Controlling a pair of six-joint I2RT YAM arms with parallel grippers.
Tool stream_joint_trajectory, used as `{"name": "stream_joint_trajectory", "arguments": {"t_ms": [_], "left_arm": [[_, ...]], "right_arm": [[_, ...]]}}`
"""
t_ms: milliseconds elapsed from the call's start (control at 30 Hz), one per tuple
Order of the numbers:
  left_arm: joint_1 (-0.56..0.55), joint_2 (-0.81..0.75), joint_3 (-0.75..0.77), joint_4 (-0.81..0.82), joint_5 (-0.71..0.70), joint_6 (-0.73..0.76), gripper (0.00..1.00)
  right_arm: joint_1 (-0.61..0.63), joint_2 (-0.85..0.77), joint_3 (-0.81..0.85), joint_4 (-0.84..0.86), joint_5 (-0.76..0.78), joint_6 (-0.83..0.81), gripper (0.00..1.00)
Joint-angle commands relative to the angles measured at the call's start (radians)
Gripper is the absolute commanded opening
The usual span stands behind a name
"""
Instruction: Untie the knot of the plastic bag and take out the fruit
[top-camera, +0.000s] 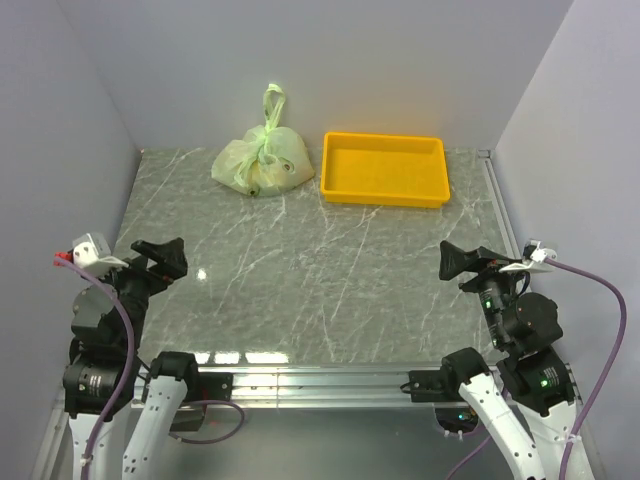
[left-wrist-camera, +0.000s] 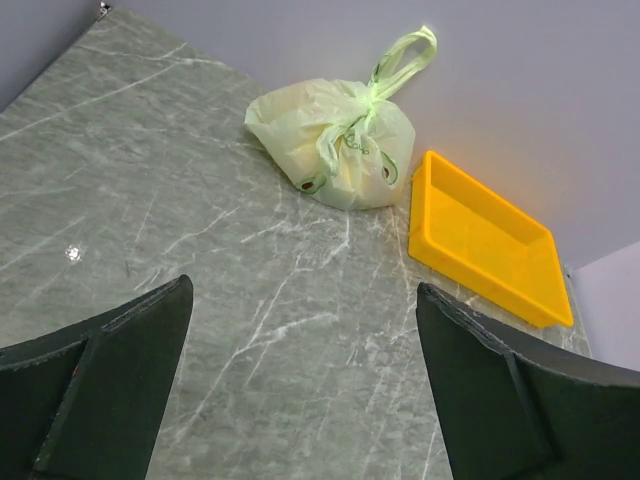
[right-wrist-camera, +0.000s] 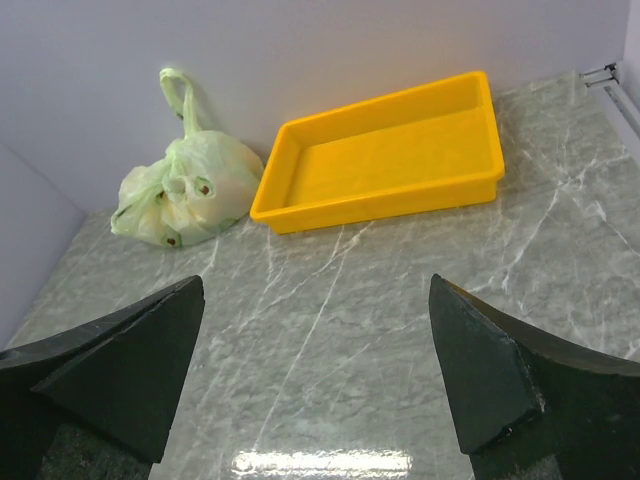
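Knotted pale green crinkly plastic bag (top-camera: 262, 160) on grey marbled desk (top-camera: 300, 280), just beside rigid yellow tray (top-camera: 384, 199). Wide apart (holding nothing): left fingers (left-wrist-camera: 130, 370) and right fingers (right-wrist-camera: 130, 360).

A robot lab cell is suggested: a marbled desk (top-camera: 300, 270) is boxed in by plain walls (top-camera: 400, 60), with robot arms (top-camera: 110, 320) bolted to a metal rail (top-camera: 320, 380).

Open run across the near and middle surface (top-camera: 300, 270), from both arms up to the far row. Blocked at the far edge by the plastic bag (top-camera: 262, 165) and, just right of it, the yellow tray (top-camera: 384, 168), with only a narrow gap between. Hemmed in by the back wall (top-camera: 350, 60) close behind, and by the left wall (top-camera: 50, 130) and right wall (top-camera: 585, 110). Free from above and in front toward the knot (top-camera: 267, 135).
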Motion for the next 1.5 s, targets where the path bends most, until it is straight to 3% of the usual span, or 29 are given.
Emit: {"name": "stream_joint_trajectory", "arguments": {"t_ms": [0,433,633,767,1033,1267,1400,1467], "left_arm": [[-0.004,0.021,-0.005,0.027,0.023,-0.021,0.99],[-0.004,0.231,-0.013,0.091,0.095,-0.111,0.99],[-0.004,0.504,0.042,0.192,0.101,-0.147,0.99],[-0.002,0.769,0.117,0.299,0.098,-0.137,0.99],[0.048,1.287,0.419,0.519,0.141,-0.186,0.99],[0.055,1.703,0.879,0.505,0.169,-0.173,0.99],[0.055,1.892,1.051,0.452,0.158,-0.176,0.99],[0.055,1.963,1.093,0.445,0.187,-0.180,0.91]], "right_arm": [[0.007,0.012,-0.010,0.033,0.000,0.003,1.00],[0.007,0.041,-0.015,0.013,-0.062,0.064,1.00],[0.007,0.076,-0.018,0.021,-0.119,0.041,1.00],[0.007,0.092,-0.022,0.026,-0.156,0.038,1.00],[0.007,0.111,-0.045,0.090,-0.245,0.058,1.00],[0.007,0.162,-0.038,0.110,-0.306,0.058,1.00],[0.007,0.193,-0.028,0.116,-0.323,0.073,1.00],[0.007,0.197,-0.024,0.110,-0.326,0.086,1.00]]}}
